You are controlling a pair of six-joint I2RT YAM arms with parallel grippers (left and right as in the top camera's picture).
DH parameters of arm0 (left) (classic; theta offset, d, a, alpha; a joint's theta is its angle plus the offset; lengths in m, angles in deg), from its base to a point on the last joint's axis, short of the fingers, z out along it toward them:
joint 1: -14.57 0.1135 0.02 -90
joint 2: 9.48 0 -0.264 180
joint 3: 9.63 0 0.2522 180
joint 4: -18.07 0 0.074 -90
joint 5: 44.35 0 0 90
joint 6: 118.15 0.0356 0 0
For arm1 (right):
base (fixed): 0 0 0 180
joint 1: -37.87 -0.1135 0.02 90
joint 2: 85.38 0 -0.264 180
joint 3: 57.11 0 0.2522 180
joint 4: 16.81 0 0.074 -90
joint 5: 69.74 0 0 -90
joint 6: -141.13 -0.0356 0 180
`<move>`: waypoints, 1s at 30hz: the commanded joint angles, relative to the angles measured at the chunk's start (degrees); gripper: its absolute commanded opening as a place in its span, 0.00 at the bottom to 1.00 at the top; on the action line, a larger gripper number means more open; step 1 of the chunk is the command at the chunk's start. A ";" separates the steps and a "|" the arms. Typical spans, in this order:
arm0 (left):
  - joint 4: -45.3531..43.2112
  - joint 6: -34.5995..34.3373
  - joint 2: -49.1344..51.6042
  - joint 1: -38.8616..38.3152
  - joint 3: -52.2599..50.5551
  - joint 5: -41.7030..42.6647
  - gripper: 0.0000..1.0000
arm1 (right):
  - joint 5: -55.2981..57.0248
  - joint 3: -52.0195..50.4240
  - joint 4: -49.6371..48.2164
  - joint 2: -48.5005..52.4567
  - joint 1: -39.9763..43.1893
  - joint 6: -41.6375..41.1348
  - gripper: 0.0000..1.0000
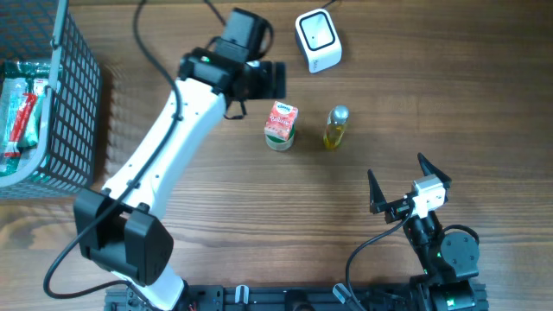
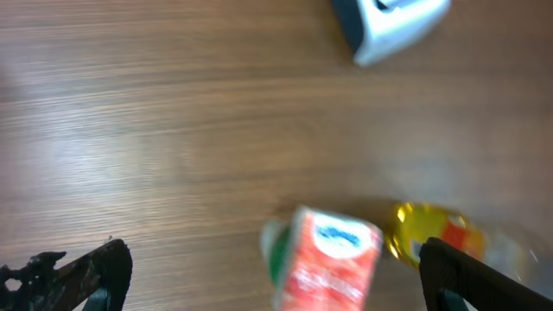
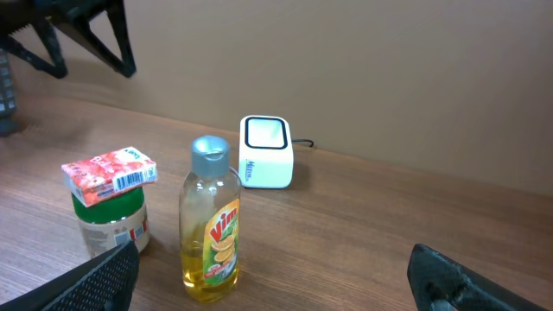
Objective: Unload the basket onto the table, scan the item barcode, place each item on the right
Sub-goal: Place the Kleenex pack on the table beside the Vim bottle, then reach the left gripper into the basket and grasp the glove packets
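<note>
One carton (image 1: 281,116) is what I take to be the item to scan. It lies on its side on top of a green-lidded jar (image 3: 112,226), around the middle of the table, and nothing is holding it. In the right wrist view its barcode faces out toward the near right, not toward the scanner (image 1: 317,39), which stands well apart at the far side. A yellow soap bottle (image 1: 335,127) stands upright just right of the jar, not touching it.

My left claw (image 2: 276,246) hangs above the carton with its fingers spread wide and nothing between them. My right claw (image 1: 395,165) waits near the right edge, spread just as wide and empty.

As I judge it, the scan is either finished with the carton set down, or not yet begun; the pictures cannot tell me which. If it remains to be done, I must grip the carton, carry it to the far side and show the barcode to the scanner's window.

The table (image 1: 432,86) is brown wood with a fine grain. A wire basket (image 1: 73,78) of packets sits at the far left. Behind everything runs a plain tan wall (image 3: 389,69).
</note>
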 commanded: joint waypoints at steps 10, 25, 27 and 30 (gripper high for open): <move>-5.62 9.68 -10.03 27.74 17.09 -3.26 0.97 | -0.07 -0.07 -0.24 -0.04 0.28 0.31 1.00; -3.80 27.39 -0.09 62.05 17.94 -3.93 1.00 | -0.07 -0.07 -0.24 -0.04 0.28 0.28 1.00; -2.89 30.36 2.03 63.89 17.94 -0.90 1.00 | -0.07 -0.07 -0.24 -0.04 0.28 0.33 1.00; -1.31 35.10 5.68 66.47 17.94 4.13 1.00 | -0.07 -0.07 -0.24 -0.04 0.28 0.33 1.00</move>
